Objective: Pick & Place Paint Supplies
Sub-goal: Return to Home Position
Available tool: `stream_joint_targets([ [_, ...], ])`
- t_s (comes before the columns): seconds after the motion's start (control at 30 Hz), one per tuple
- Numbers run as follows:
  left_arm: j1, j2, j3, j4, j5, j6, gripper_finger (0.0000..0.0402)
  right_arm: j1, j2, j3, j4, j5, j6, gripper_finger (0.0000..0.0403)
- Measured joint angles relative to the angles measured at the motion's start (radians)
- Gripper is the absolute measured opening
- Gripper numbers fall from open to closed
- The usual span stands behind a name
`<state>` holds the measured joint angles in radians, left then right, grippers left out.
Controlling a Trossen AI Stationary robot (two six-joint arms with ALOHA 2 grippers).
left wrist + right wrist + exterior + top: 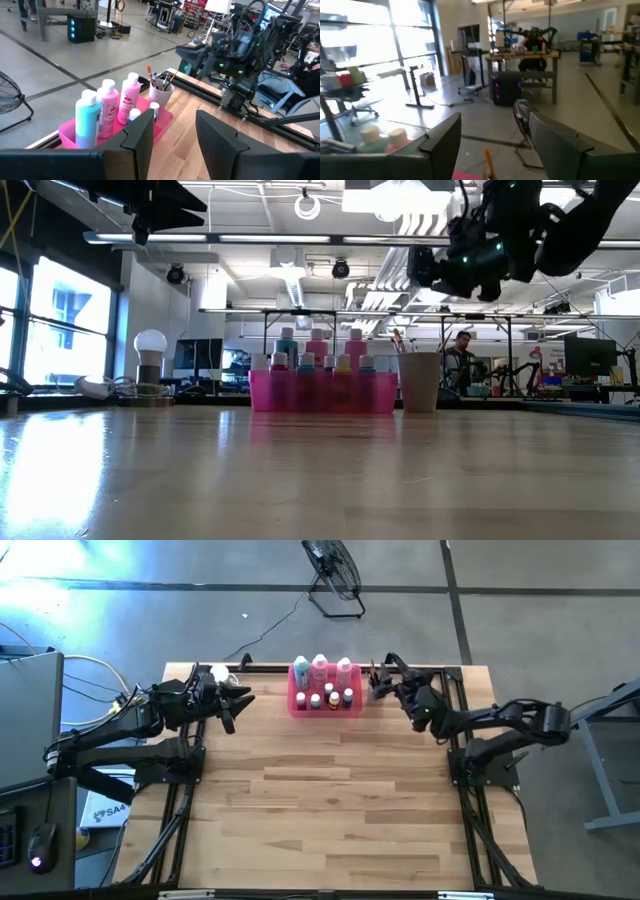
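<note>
A wooden table (330,800) is seen, with one dark arm at each side. The left gripper (234,703) is held up in the air over the far left corner of the table. Its jaws are spread apart and nothing is held between them. The right gripper (380,682) is held up over the far edge, to the right of the tray. Its jaws are spread apart too, and nothing is held.

A bright pink tray (322,393) is set at the middle of the far edge. A pale cup (418,382) is stood just beside the tray's right end. Three tall bottles (108,110), one teal and two pink, are lined up along the far side of the tray. Tiny bottles (325,699) are stood in the tray in front of them. Thin brushes (159,80) are stuck upright in the cup.
</note>
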<state>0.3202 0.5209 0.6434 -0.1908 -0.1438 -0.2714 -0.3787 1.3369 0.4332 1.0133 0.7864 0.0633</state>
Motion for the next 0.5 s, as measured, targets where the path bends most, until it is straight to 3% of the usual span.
stream_joint_targets([
  [0.33, 0.000, 0.000, 0.000, 0.001, 0.000, 0.000, 0.0143, 0.166, -0.211, 0.000, 0.001, -0.017, -0.074, 0.0229],
  [0.5, 0.000, 0.000, 0.000, -0.004, 0.000, 0.000, 0.0143, 0.238, -0.265, 0.000, 0.000, -0.155, -0.030, 0.0223],
])
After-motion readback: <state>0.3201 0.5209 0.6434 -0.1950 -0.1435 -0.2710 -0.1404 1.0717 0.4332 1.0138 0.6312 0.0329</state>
